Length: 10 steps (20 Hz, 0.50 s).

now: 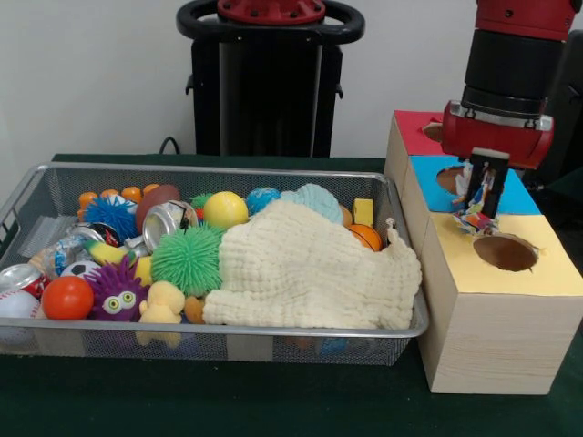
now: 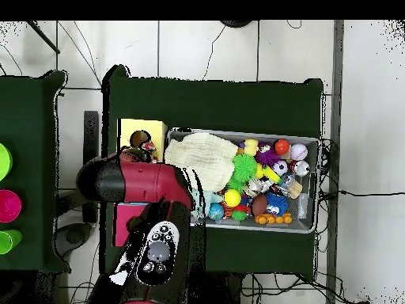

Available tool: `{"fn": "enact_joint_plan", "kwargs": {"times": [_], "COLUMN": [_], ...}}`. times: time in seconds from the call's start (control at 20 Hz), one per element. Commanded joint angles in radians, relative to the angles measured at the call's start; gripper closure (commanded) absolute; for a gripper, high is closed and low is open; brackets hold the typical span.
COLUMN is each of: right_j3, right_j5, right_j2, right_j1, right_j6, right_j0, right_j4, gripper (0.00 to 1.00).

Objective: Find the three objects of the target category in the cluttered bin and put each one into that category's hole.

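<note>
Front view: your gripper point(image 1: 483, 202) hangs over the wooden box point(image 1: 487, 309), above the seam between its blue panel point(image 1: 519, 196) and yellow panel point(image 1: 547, 264). The jaws are closed on a small crumpled multicoloured object point(image 1: 476, 218), held just above and beside the yellow panel's hole point(image 1: 505, 252). Beside the box, the wire bin point(image 1: 401, 273) on the green bench point(image 1: 273, 401) holds a cream cloth point(image 1: 310, 269), a green spiky ball point(image 1: 187, 259), a yellow ball point(image 1: 225, 209), an orange ball point(image 1: 66, 298) and cans point(image 1: 168, 221).

Overhead view: the arm point(image 2: 146, 206) hides most of the box; you see the yellow panel point(image 2: 142, 129), the bin point(image 2: 311, 142) and the held object.
</note>
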Motion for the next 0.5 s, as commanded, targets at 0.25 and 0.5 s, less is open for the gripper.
{"fn": "enact_joint_plan", "kwargs": {"times": [0.25, 0.5], "right_j3": [-0.102, -0.118], "right_j5": [0.093, 0.073], "right_j2": [0.025, 0.029], "right_j1": [0.077, 0.097], "right_j6": [0.235, 0.224], "right_j0": [0.006, -0.001], "right_j4": [0.09, 0.102], "gripper": [1.0, 1.0]}}
